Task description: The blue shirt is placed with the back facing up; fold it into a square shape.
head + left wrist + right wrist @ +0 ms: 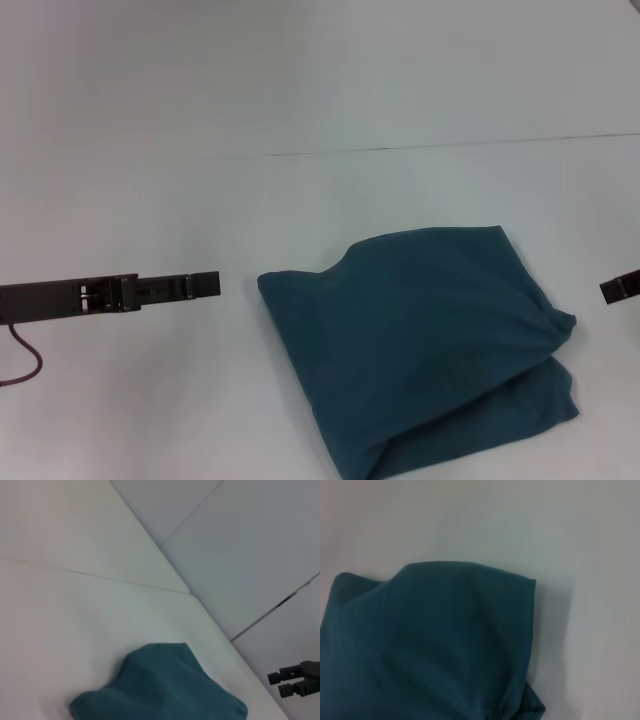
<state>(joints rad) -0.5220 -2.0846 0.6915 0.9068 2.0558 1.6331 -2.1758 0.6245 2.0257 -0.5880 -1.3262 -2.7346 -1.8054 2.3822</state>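
There is one garment on the white table (150, 120), and two grippers, one on each side of it.

The blue shirt (425, 345) lies right of centre on the near part of the table, folded into a rough, tilted four-sided bundle. It is dark teal-blue, plain on the face that shows, with no lettering in view. Its top layer bulges softly, and on the right near side a lower layer sticks out under it, so the edges do not line up. The far left corner forms a blunt point, and the near corner runs down to the bottom edge of the head view.

The left gripper (205, 284) hovers to the left of the shirt, near its corner but apart from it; its fingers are wide open, though the side-on view is poor. The right gripper (622, 288) shows only as a dark tip at the right edge, just beside the shirt's right fold, and I cannot tell its state there. In the left wrist view it (285, 684) appears beyond the shirt (160, 690), with two fingertips held slightly apart and nothing between them.
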